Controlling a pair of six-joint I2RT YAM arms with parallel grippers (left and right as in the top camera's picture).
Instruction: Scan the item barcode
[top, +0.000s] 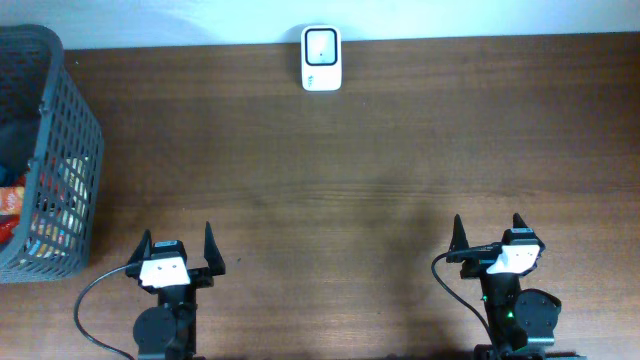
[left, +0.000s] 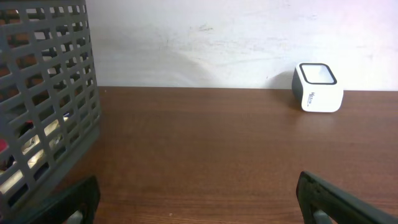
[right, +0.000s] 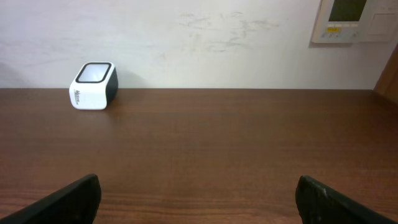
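Observation:
A small white barcode scanner (top: 321, 58) with a dark window stands at the table's far edge, near the middle; it also shows as the scanner (left: 317, 88) in the left wrist view and the scanner (right: 93, 86) in the right wrist view. Packaged items (top: 18, 205) lie inside the grey basket (top: 70, 150) at the far left; no single item is clear. My left gripper (top: 177, 245) rests open near the front left, holding nothing. My right gripper (top: 489, 232) rests open near the front right, also holding nothing. Both are far from the scanner.
The grey mesh basket (left: 43, 93) fills the left of the left wrist view. A white wall runs behind the table, with a wall panel (right: 354, 22) at the upper right. Bare brown wood (top: 330, 190) lies between the grippers and the scanner.

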